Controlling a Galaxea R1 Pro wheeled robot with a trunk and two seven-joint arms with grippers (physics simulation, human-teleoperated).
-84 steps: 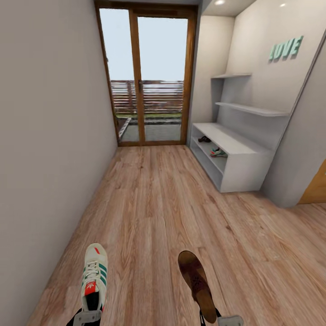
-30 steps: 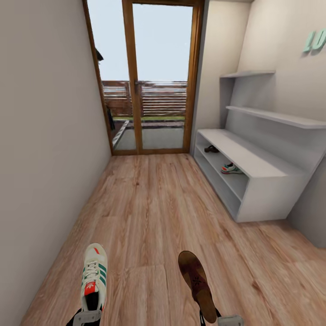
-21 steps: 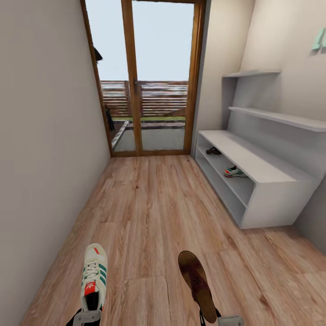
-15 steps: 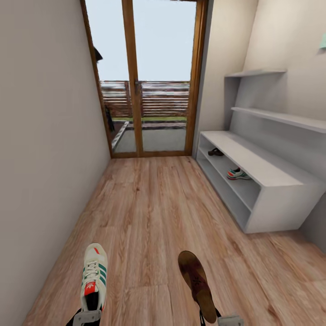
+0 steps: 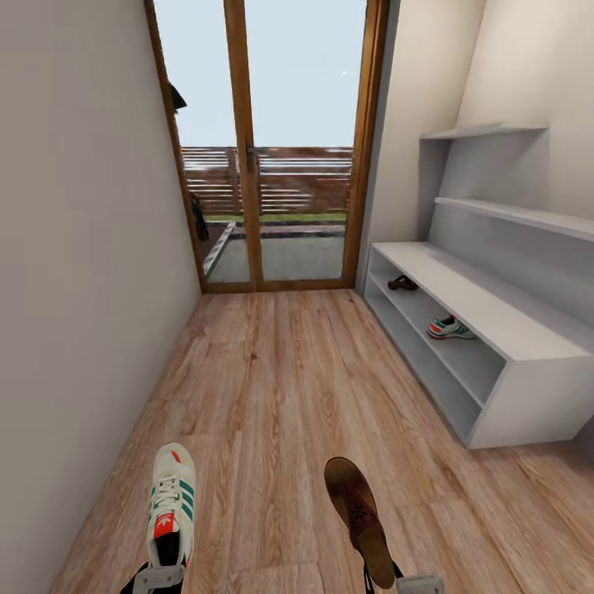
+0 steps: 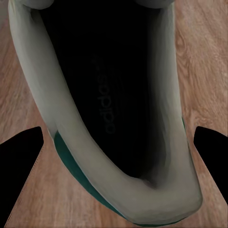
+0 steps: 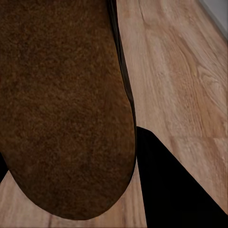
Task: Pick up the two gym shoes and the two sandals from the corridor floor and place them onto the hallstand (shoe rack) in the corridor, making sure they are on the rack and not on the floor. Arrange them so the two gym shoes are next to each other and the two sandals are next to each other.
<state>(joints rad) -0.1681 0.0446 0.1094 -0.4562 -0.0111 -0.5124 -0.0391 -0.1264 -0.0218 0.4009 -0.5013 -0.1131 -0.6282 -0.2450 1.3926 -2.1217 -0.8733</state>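
The robot faces down a narrow corridor toward a glass door [image 5: 272, 148] with a wooden frame; at the bottom edge of the head view the left tool [image 5: 158, 577] is clamped on the heel of a white sneaker [image 5: 172, 505], held toe-forward above the wood floor [image 5: 280, 396]; the left wrist view looks straight into that sneaker's dark opening [image 6: 104, 95]; the right tool [image 5: 396, 582] grips the heel end of a brown sandal [image 5: 360, 516], whose sole shows in the right wrist view [image 7: 61, 109]; to the right stands the grey shoe rack [image 5: 495, 309]; on its upper open shelf lie the second sneaker [image 5: 450, 328] nearer the robot and the second sandal [image 5: 403, 283] farther along, well apart.
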